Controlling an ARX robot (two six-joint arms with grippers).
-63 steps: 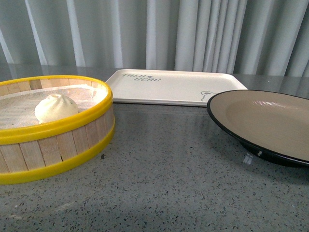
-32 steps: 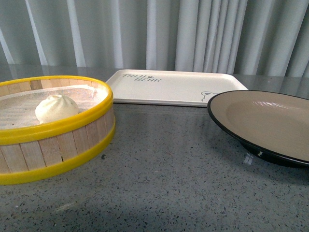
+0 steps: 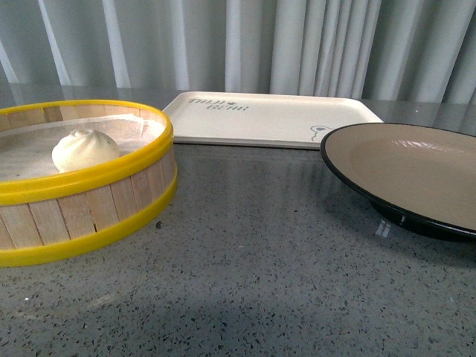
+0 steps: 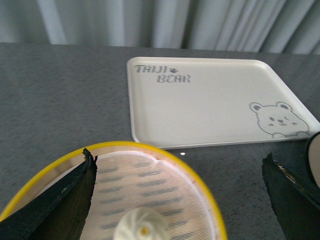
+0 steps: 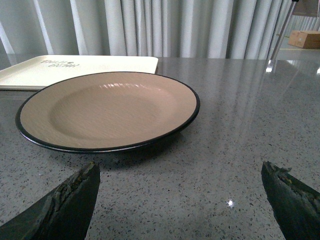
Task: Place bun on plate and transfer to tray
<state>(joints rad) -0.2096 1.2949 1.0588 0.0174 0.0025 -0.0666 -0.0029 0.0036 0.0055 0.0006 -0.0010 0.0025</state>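
Bun is found lying pleated top up on the slatted liner of the yellow-rimmed steamer basket, in the left part of the front view. Nothing touches it, so the lift out of the basket is judged not yet begun.

The left gripper is held above the basket, as its wrist view shows; its jaws are spread wide and nothing is held between them. The bun is seen low between the two dark fingers; this placing is judged to be chosen so that a straight descent would bring a finger to either side of the bun.

The plate is set on the grey speckled table, to the right and well apart from the basket; its beige inside is bare, as is fitting for receiving the bun. The right gripper is held low over the table on the near side of the plate; its jaws are likewise spread wide and empty. It is judged to be waiting there so that the rim can be taken once the plate is loaded.

The tray is laid flat behind both, its near right corner close to the plate; whether the two touch cannot be told. Only its lettering and bear drawing are seen on it; a pale curtain closes the scene.
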